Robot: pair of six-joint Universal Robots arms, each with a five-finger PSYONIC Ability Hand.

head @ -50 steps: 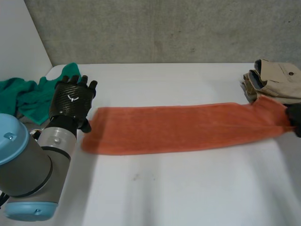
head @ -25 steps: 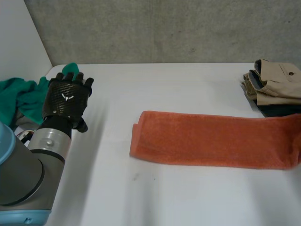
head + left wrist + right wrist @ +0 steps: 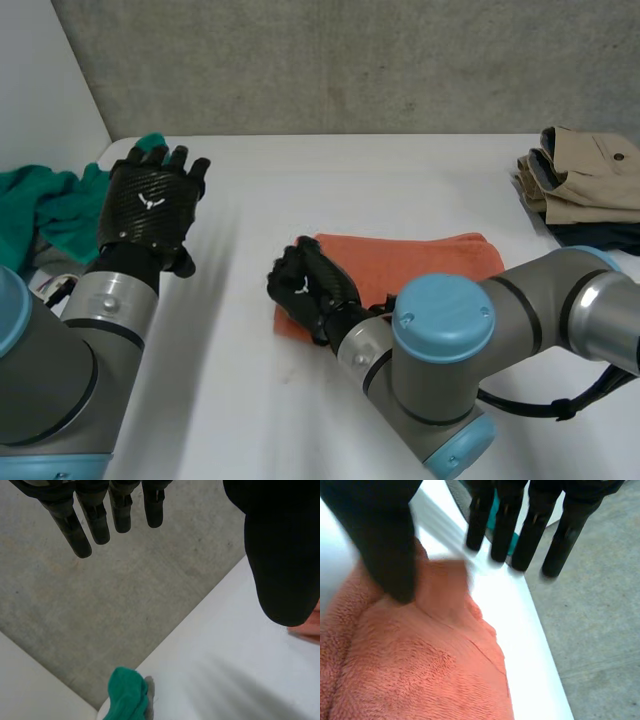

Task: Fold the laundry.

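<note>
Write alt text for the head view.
The right hand, partly open, lies on one end of a folded orange towel on the white table. The left hand hovers open near a crumpled green cloth; folded clothes sit stacked at the far right.

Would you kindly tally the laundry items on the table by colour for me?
Orange towel: 1
Green cloth: 1
Beige folded garment: 1
Dark folded garment beneath it: 1
Total: 4

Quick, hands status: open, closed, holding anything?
Left hand: open, fingers straight, holding nothing, near the crumpled green cloth.
Right hand: partly open, fingers curled, over one end of the folded orange terry towel.
</note>
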